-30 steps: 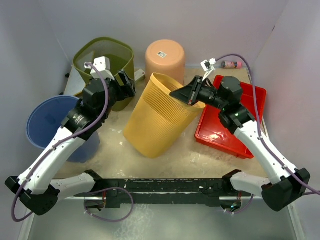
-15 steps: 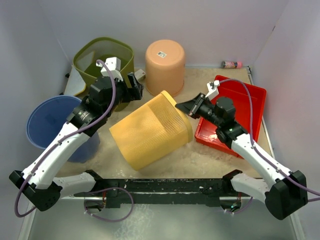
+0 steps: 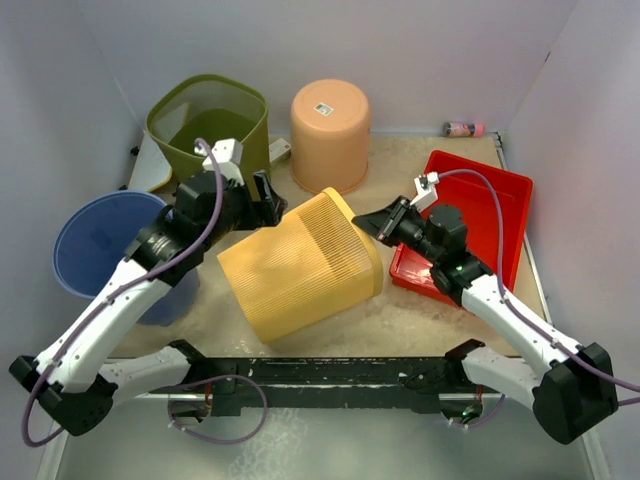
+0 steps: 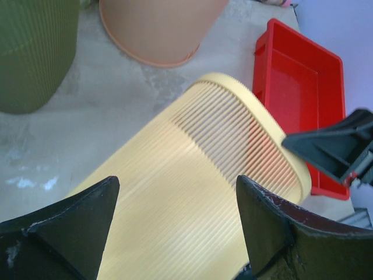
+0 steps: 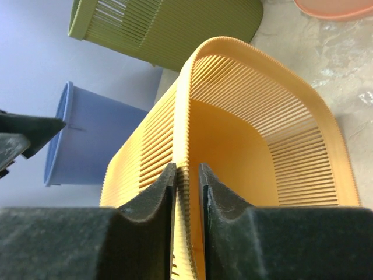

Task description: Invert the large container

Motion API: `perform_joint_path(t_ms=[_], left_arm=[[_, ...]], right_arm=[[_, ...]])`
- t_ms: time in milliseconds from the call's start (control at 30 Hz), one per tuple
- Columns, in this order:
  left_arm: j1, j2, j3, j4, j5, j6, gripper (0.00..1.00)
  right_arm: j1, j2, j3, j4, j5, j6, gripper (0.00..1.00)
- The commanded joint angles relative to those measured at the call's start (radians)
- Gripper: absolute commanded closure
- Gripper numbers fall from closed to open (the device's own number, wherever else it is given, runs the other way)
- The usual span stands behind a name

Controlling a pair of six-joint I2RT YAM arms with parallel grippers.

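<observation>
The large yellow ribbed container (image 3: 300, 265) lies tipped on its side in the middle of the table, its mouth facing right and its base toward the near left. My right gripper (image 3: 378, 222) is slightly open around the container's rim, one finger inside and one outside, as the right wrist view (image 5: 186, 169) shows; the container's inside (image 5: 250, 140) is empty. My left gripper (image 3: 268, 200) is open and hovers just above the container's upper side wall (image 4: 204, 175), with its fingers spread over the wall (image 4: 178, 198) and holding nothing.
An olive green basket (image 3: 205, 120) and an upside-down peach bucket (image 3: 330, 120) stand at the back. A blue bucket (image 3: 100, 245) stands at the left. A red tray (image 3: 480, 220) lies right of the container under my right arm. A small pink bottle (image 3: 462, 128) lies at the back right.
The yellow container has tipped from leaning upright to lying on its side. My right gripper came down and toward me with the rim. My left gripper shifted slightly lower over the wall.
</observation>
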Motion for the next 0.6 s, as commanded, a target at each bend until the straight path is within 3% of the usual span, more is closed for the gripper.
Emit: perform_joint_path(t_ms=[0, 167, 333, 433, 567], left_arm=[[0.004, -0.109, 0.017, -0.186, 0.026, -0.073, 0.22], [0.004, -0.204, -0.035, -0.293, 0.025, -0.127, 0.22], [0.005, -0.27, -0.107, -0.331, 0.05, -0.178, 0.22], [0.004, -0.281, -0.147, -0.317, 0.079, -0.189, 0.22], [0.004, -0.28, -0.193, -0.273, 0.115, -0.191, 0.22]], right_arm=[[-0.005, 0.054, 0.127, -0.259, -0.051, -0.285, 0.71], [-0.006, 0.152, 0.349, -0.511, -0.197, -0.55, 0.41], [-0.007, 0.258, 0.456, -0.612, -0.368, -0.628, 0.37], [-0.018, 0.288, 0.471, -0.619, -0.378, -0.609, 0.52], [-0.066, 0.29, 0.437, -0.557, -0.445, -0.542, 0.89]])
